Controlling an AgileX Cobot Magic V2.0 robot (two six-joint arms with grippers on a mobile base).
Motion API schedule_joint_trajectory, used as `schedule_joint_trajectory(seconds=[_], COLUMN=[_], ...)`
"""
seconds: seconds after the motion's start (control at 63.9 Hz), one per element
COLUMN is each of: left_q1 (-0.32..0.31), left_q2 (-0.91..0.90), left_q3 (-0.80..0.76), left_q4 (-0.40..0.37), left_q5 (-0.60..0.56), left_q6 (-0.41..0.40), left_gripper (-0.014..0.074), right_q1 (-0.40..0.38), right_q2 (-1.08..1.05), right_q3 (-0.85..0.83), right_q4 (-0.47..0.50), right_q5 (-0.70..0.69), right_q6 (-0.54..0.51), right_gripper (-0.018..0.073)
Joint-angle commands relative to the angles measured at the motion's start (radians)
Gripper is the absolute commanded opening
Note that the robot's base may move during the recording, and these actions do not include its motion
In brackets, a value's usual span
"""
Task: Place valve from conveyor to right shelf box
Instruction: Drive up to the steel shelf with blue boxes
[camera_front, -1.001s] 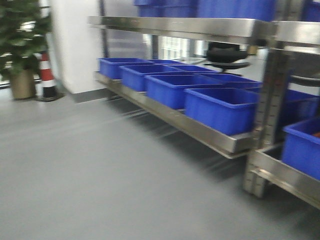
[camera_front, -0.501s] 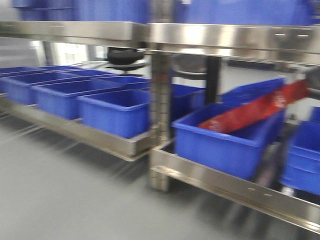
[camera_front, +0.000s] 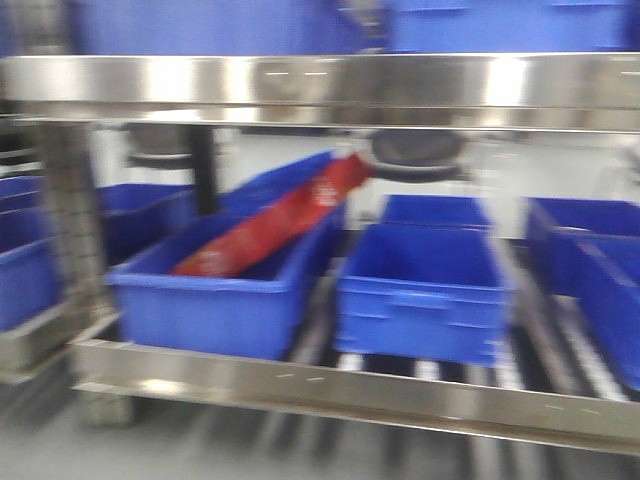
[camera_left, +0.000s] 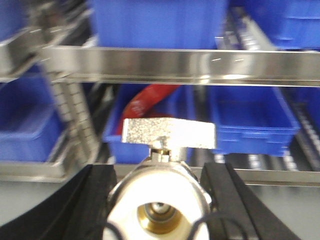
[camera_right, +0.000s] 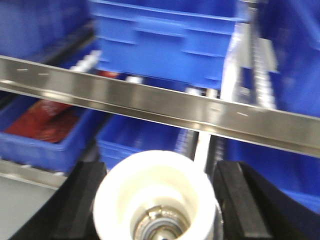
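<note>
Risk, slipping: The valve (camera_left: 159, 187) is gripped only across its rounded white body. Every view is smeared, which suggests the rig is moving, and a jolt could roll the valve out of the grip.
Risk, snagging: The valve's flat silvery handle stands up above the grip. The steel shelf rail (camera_left: 165, 65) crosses the upper part of the left wrist view, so a low reach could catch the handle on an edge like it.
Risk, wrong box: Several blue boxes (camera_front: 420, 290) sit side by side. The centre-left one already holds a red packet (camera_front: 270, 225), and the blur makes the target box hard to pick out.
Left fingers (camera_left: 80, 205): Clamped on the valve at lower centre, one black finger against each flank.
Right fingers (camera_right: 235, 200): Closed around a white round piece (camera_right: 155, 195) with a metal bore, at lower centre. I cannot tell whether it is a second valve.
Conveyor: Roller tracks under the blue boxes on the shelf.
</note>
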Motion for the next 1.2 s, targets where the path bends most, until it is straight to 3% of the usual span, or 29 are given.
schedule_joint_trajectory(seconds=[0.0, 1.189], left_q1=[-0.003, -0.003], left_q2=[-0.012, -0.012], left_q3=[-0.009, -0.009], left_q4=[-0.018, -0.018], left_q5=[-0.056, -0.056], left_q6=[-0.001, -0.001], left_gripper=[-0.0111, -0.0111], right_q1=[-0.007, -0.007], right_q2=[-0.009, -0.009], right_q3=[-0.016, -0.016], right_q4=[-0.007, -0.007], right_q5=[-0.072, -0.072], right_q6=[-0.002, -0.002], right_gripper=[-0.0153, -0.0153])
